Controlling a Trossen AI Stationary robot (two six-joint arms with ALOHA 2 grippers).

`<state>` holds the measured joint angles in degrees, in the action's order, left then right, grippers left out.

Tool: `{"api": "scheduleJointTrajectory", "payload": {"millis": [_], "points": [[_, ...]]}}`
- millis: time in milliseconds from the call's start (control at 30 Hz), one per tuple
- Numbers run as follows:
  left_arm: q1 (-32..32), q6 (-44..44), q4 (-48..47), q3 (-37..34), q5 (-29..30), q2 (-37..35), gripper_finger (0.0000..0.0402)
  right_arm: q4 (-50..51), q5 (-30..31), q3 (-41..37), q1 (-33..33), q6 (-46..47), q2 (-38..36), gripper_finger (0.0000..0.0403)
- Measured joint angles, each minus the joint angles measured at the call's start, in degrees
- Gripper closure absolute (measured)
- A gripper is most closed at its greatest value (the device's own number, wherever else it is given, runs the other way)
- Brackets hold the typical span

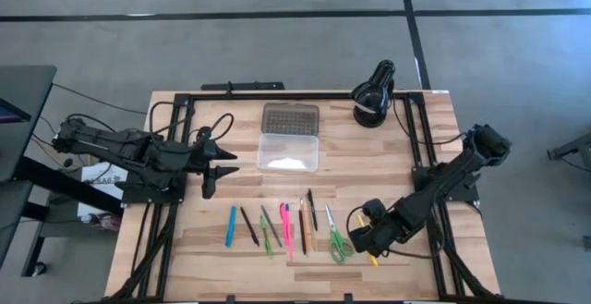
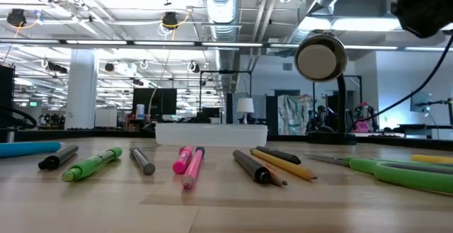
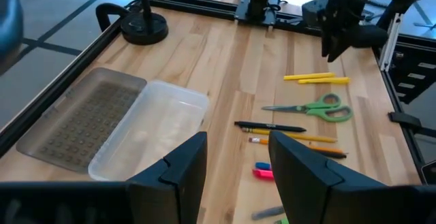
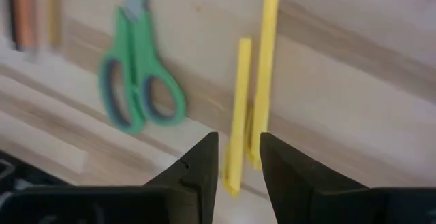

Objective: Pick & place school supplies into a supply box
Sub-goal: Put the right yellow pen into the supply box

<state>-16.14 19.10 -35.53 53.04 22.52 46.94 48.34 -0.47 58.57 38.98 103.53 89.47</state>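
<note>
In the high view the two yellow pens (image 4: 253, 91) are almost fully hidden under the right gripper (image 1: 367, 235); only short yellow ends are seen on both sides of it. In the right wrist view they are seen lying side by side on the wood, with the ends of both between the two dark fingers (image 4: 196, 169), which stand a little apart and do not press on them. In the low view the right arm is cut off at the upper corner, and the supply box (image 1: 288, 151) is seen only as a pale low strip behind the pens.

The tabletop (image 1: 416, 179) is made of light wooden planks with a black frame around it. Behind it a large hall with pipes, ceiling lamps and desks is seen.

One clear box and one grey dotted lid (image 1: 290, 118) are counted, lying touching each other in the middle of the far part of the tabletop. One black desk lamp (image 1: 373, 93) stands near the far right corner. In the row near the front edge one blue pen (image 1: 230, 226), one black pen (image 1: 249, 224), one green marker (image 1: 266, 237), one grey pen (image 1: 271, 223), two pink markers (image 1: 286, 229), one orange pencil (image 1: 301, 224) and one more black pen (image 1: 312, 209) are counted, then one pair of green scissors (image 1: 336, 240) just beside the right gripper.

The left gripper (image 1: 220, 165) is held over the left side, well apart from the row, with its fingers (image 3: 178, 169) spread and holding nothing.
</note>
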Motion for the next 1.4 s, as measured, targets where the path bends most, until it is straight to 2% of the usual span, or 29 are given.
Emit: {"api": "scheduleJointTrajectory", "payload": {"millis": [200, 500, 900, 1400], "points": [[0.0, 0.7, 0.0, 0.0, 0.0, 0.0, 0.0249, -1.4, -2.5, 0.0, 0.0, -1.2, 4.1, 0.0301], [0.0, 1.5, 0.1, 0.0, 0.0, 0.0, 0.0249, -0.8, -2.2, 0.0, -0.1, -3.5, 7.5, 0.0301], [0.0, 1.7, 0.3, 0.0, 0.0, 0.0, 0.0249, -0.8, 1.0, -1.0, -0.3, -4.6, 7.4, 0.0301], [0.0, 2.0, 0.3, 0.0, 0.3, 0.0, 0.0249, -3.4, 0.8, -2.6, -0.5, -5.6, 7.4, 0.0301]]}}
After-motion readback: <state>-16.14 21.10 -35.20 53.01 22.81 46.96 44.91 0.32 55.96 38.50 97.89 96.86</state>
